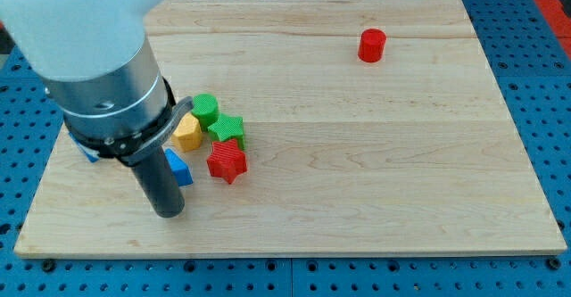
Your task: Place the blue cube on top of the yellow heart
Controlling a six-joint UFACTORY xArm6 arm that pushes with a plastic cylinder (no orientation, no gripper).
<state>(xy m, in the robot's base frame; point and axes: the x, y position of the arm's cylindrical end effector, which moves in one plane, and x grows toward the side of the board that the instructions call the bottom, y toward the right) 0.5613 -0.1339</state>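
Starting at the view's left, my arm (98,74) comes down from the top corner as a pale shell over a grey collar, and it ends in a dark rod; I carry no pincer here, so no spread or pressed-together state shows, only my tip (169,213) resting on the desk (357,172) near its bottom-left part. A small patch of blue (90,153) peeks out beside the collar at the far left, too hidden for me to tell what it is. Just to the right of the rod, touching or nearly touching it, lies a blue triangle (178,168), partly covered by the rod, with my tip below it and slightly to its left. Above the blue triangle sits a yellow hexagon (187,132), close to it though I cannot tell whether they touch. Further right is a tight cluster: the green cylinder (206,109) at the top, the green star (227,128) just below and right of it, beside the yellow hexagon, and the red star (227,161) beneath the green star, just right of the blue triangle. Well apart, toward the view's top right, the red cylinder (372,45) stands alone on the pale wood.
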